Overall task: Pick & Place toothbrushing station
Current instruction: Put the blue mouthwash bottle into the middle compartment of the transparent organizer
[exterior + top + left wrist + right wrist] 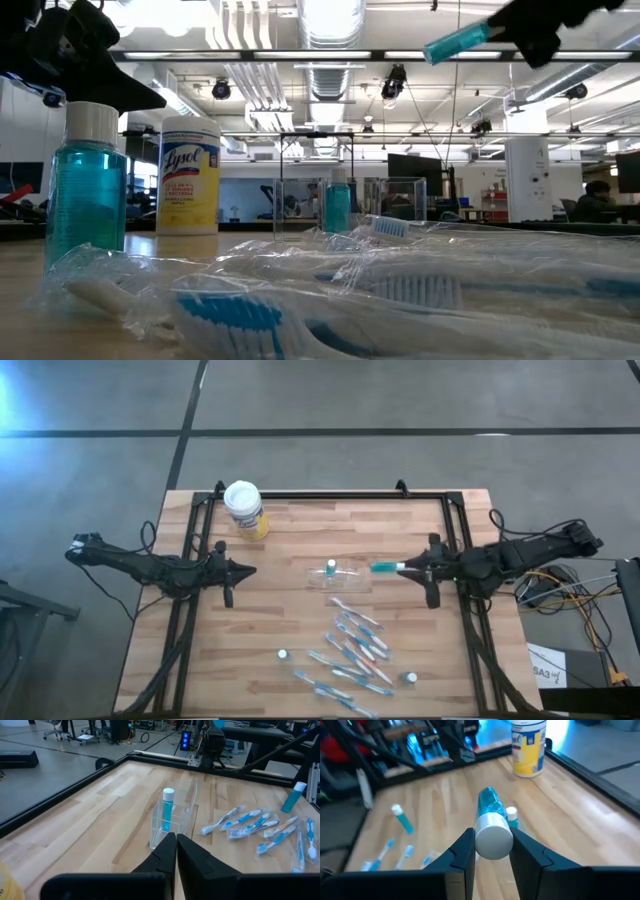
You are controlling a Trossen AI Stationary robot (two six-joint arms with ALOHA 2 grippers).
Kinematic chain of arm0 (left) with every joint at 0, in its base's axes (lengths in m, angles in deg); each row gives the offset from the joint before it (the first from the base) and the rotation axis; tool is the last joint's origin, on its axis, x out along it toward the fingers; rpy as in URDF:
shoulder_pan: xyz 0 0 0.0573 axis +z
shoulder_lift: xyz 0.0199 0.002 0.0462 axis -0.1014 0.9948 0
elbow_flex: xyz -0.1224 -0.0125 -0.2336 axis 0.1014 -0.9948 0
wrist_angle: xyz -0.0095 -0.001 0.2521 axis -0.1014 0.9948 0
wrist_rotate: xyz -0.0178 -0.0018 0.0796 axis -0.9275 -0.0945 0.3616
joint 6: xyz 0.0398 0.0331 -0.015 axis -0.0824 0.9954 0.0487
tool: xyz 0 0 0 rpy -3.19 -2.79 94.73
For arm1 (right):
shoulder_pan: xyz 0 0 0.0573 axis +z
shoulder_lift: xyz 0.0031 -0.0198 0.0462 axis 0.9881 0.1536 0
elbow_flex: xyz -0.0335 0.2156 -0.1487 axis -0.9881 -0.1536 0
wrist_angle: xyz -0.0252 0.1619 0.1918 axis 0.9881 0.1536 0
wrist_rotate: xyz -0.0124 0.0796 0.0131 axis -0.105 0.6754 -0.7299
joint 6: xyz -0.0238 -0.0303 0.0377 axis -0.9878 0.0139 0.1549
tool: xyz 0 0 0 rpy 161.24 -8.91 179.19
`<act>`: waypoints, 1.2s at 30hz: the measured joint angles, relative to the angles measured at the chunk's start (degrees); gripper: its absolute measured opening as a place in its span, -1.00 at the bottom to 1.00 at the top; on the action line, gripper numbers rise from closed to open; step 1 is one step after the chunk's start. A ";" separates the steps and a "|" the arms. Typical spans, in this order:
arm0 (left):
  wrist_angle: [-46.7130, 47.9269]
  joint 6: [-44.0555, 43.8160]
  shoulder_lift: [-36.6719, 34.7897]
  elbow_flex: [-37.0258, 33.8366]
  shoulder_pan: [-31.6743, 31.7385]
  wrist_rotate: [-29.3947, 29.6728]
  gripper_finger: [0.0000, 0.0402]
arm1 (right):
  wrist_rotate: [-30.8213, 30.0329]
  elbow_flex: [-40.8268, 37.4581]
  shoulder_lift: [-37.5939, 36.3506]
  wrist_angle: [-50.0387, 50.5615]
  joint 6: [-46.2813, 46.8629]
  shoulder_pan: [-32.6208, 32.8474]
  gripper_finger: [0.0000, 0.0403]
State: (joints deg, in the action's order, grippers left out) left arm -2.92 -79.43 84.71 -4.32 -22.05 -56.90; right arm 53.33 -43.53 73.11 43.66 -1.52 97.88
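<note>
Wrapped toothbrushes [330, 300] lie closest to the low camera, blue-and-white heads in clear plastic, with a blue tube [86, 185] standing upright just beside them. From above, the toothbrushes are a loose pile on the wooden table [290, 610], on the near side of the clear holder [338, 577] at table centre. One tube [167, 809] stands upright inside the holder. Right gripper [408, 568] is just beside the holder, clamped on another blue tube [385, 568], white cap toward the wrist, blue end pointing at the holder; it's up off the table, not touching the holder. Left gripper [250, 571] is on the holder's other side, apart from it, fingers pressed together on nothing. Two more white-capped tubes [283, 655] stand by the pile, well apart from both grippers. Yellow canister [245, 510] sits far from the holder, nearer the left gripper.
</note>
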 joint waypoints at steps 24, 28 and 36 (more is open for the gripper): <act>0.01 -0.04 0.00 0.00 0.00 -0.02 -0.88 | 13.74 71.13 59.51 52.64 -23.32 -13.40 -0.55; 0.27 1.11 -0.01 0.00 0.00 -0.03 -0.88 | 15.15 78.54 67.21 57.59 -30.68 -13.55 -0.55; 2.14 2.03 0.00 0.00 0.00 -0.02 -0.91 | 16.07 87.25 77.79 62.91 -40.10 -14.89 -0.54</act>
State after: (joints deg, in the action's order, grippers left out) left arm -0.78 -77.40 84.71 -4.32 -22.05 -56.92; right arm 69.39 43.72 150.90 106.56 -41.63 82.99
